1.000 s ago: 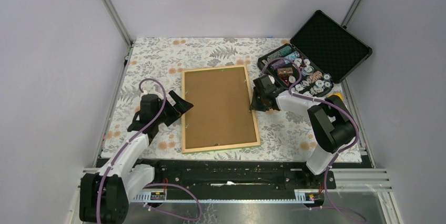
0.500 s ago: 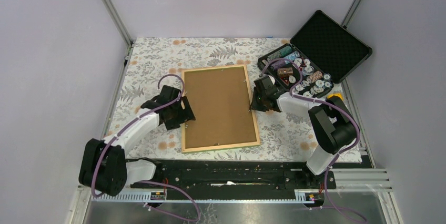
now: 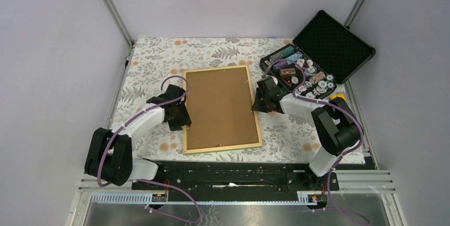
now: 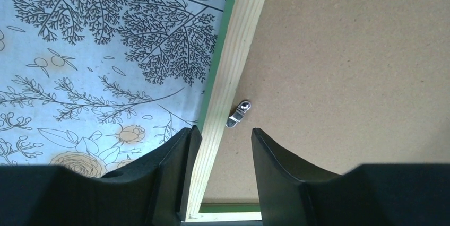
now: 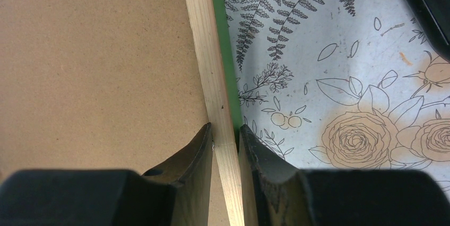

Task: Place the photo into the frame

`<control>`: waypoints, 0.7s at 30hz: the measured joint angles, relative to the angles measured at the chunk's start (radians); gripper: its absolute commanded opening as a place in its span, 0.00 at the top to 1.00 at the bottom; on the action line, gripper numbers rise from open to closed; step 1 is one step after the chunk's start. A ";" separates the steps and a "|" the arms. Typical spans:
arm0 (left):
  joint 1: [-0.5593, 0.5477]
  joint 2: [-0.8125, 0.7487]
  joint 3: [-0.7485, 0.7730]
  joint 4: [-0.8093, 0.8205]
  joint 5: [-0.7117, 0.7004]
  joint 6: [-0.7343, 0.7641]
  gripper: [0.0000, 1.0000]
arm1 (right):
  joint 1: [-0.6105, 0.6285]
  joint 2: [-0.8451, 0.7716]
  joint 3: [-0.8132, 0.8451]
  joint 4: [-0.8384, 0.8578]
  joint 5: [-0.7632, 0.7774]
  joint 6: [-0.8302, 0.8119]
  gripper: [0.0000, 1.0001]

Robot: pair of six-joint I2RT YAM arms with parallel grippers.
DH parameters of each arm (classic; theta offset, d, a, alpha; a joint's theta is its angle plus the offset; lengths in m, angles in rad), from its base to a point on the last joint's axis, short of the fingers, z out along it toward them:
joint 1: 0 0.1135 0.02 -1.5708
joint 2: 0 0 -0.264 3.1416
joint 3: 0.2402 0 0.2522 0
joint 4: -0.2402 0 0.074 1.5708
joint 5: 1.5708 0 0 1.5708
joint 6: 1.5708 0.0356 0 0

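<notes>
On the floral tablecloth (image 3: 159, 56) the frame (image 4: 238, 45) lies face down at the middle of the table, long sides running 6 to 12 o'clock. Its brown fibreboard backing panel (image 3: 220, 106) faces up and a sliver of green front shows under the light wood rails.

At the frame's 9 o'clock the left gripper (image 4: 223, 130) straddles the rail with its fingers apart. The outer finger (image 4: 178, 162) sits against the rail's outer side, while the inner finger (image 4: 273, 162) stands clear over the panel. A small metal turn clip (image 4: 238, 113) lies just beyond them at the rail's inner edge.

At the frame's 3 o'clock the right gripper (image 5: 225, 128) is clamped on the opposite wood rail, one finger on each side.

Farther off, at the table's 2 o'clock, a black hinged case (image 3: 331, 45) stands open with poker chips (image 3: 305, 75) in its tray.
</notes>
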 measured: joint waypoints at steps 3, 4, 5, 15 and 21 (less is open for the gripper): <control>0.000 0.023 0.001 0.007 -0.006 0.003 0.58 | 0.000 0.000 0.000 0.000 0.000 0.000 1.00; 0.000 0.032 0.001 0.008 -0.009 0.006 0.61 | 0.000 0.000 0.000 0.000 0.000 0.000 1.00; 0.000 0.042 0.002 0.011 -0.010 0.007 0.62 | 0.000 0.000 0.000 0.001 0.000 0.000 1.00; 0.000 0.068 0.000 0.030 -0.011 0.014 0.63 | -0.001 0.000 -0.001 0.002 -0.003 0.000 1.00; 0.000 0.074 -0.002 0.033 -0.024 0.011 0.74 | -0.002 0.000 -0.001 0.002 -0.005 -0.001 1.00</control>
